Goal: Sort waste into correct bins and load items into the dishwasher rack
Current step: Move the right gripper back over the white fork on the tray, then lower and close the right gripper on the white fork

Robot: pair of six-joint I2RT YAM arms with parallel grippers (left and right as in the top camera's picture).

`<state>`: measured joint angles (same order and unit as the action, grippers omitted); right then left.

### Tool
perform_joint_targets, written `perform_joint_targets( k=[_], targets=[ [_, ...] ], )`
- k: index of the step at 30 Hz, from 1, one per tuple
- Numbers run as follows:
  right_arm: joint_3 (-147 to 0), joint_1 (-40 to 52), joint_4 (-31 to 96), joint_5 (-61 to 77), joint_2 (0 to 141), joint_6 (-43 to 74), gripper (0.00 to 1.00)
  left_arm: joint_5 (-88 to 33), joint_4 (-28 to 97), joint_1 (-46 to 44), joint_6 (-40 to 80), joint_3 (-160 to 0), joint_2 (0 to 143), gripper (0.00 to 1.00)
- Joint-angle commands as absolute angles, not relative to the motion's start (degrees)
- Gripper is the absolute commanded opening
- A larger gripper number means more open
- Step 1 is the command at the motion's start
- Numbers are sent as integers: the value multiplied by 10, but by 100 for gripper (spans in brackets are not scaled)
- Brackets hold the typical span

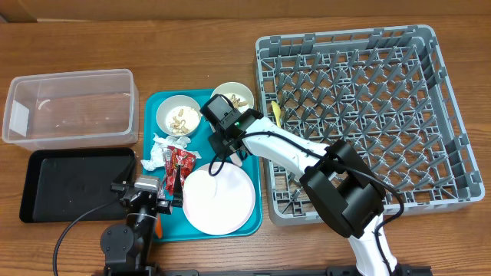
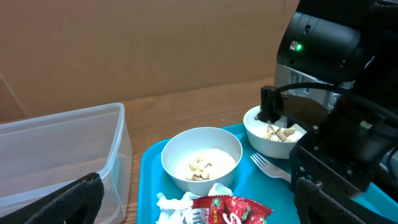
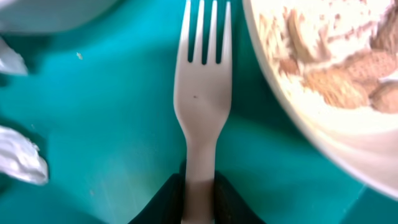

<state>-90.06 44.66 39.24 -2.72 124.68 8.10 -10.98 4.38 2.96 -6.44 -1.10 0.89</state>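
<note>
Where it lies flat on the teal tray (image 3: pixel 93 112), the fork (image 3: pixel 202 93) is pale, smooth plastic. Its tines point away from the right gripper (image 3: pixel 200 193), whose dark fingers pinch the handle from both sides. A round white bowl (image 3: pixel 280 106) of beige nut scraps (image 3: pixel 336 87) sits just beside it. The left gripper (image 2: pixel 193 205) stands wide apart near the crinkled red wrapper (image 2: pixel 233 211).

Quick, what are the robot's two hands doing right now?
Left gripper: open, holding nothing.
Right gripper: shut on the fork handle.
</note>
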Motion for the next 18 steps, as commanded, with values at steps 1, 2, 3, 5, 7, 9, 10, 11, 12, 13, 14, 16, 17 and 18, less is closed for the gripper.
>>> perform_joint_targets(
  k=[1, 2, 3, 5, 7, 9, 10, 11, 12, 13, 14, 16, 17, 18],
  targets=[
    [-926, 446, 420, -36, 1207, 62, 20, -115, 41, 26, -71, -7, 3, 100],
    [-931, 446, 429, -36, 1198, 57, 20, -115, 41, 26, -71, -7, 3, 100],
    [-934, 446, 437, -35, 1190, 55, 20, -115, 41, 26, -71, -7, 3, 100],
    [-938, 446, 453, -35, 1164, 55, 20, -115, 42, 26, -71, -7, 3, 100],
    [-938, 446, 463, -34, 1144, 52, 20, -115, 42, 26, -71, -7, 3, 100],
    [-938, 446, 472, -34, 1122, 44, 20, -115, 41, 26, -71, -7, 3, 100],
    [-939, 446, 474, -33, 1111, 44, 20, -115, 41, 26, -71, -7, 3, 100],
    [-938, 446, 477, -33, 1100, 44, 20, -115, 42, 26, -71, -7, 3, 100],
    [-938, 446, 479, -34, 1088, 44, 20, -115, 41, 26, -71, -7, 3, 100],
    [-938, 446, 480, -34, 1079, 44, 20, -115, 42, 26, -71, -7, 3, 100],
    [-938, 446, 482, -34, 1070, 44, 20, -115, 42, 26, -71, -7, 3, 100],
    [-938, 446, 484, -33, 1055, 44, 22, -115, 41, 26, -71, -7, 3, 100],
    [-936, 446, 487, -17, 1059, 44, 26, -115, 41, 26, -71, -7, 3, 100],
    [-932, 446, 487, -8, 1064, 44, 28, -115, 41, 26, -71, -7, 3, 100]
  ],
)
